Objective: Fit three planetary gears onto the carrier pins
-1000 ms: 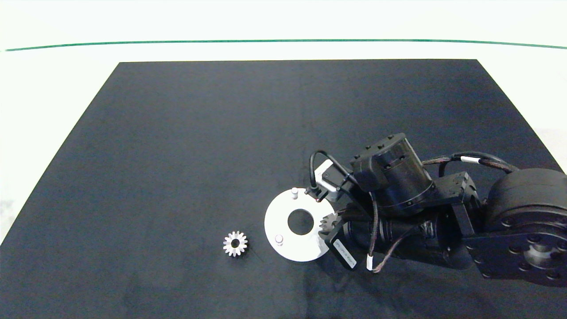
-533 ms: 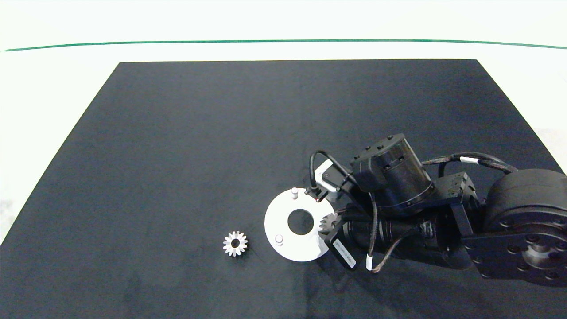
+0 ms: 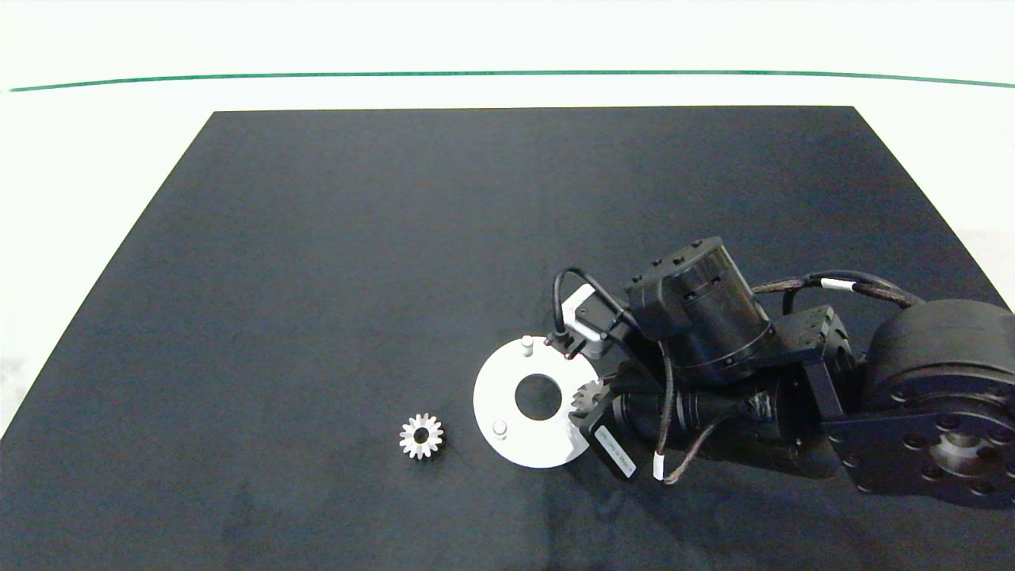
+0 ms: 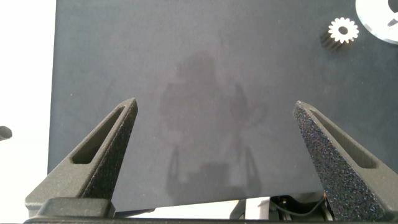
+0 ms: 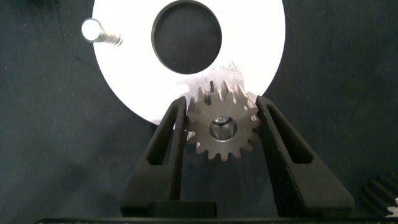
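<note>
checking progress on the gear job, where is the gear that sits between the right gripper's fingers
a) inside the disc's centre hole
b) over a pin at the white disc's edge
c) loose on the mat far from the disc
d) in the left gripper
b: in the right wrist view the gear sits between the right gripper fingers at the rim of the white disc, with a pin end showing in its bore.

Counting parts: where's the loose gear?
Head view: the small silver-grey toothed metal gear lies flat on the black mat, just left of the white ring-shaped carrier disc.

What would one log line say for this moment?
right gripper: around gear on carrier pin, white disc | loose gear: on mat | left gripper: open, idle
</note>
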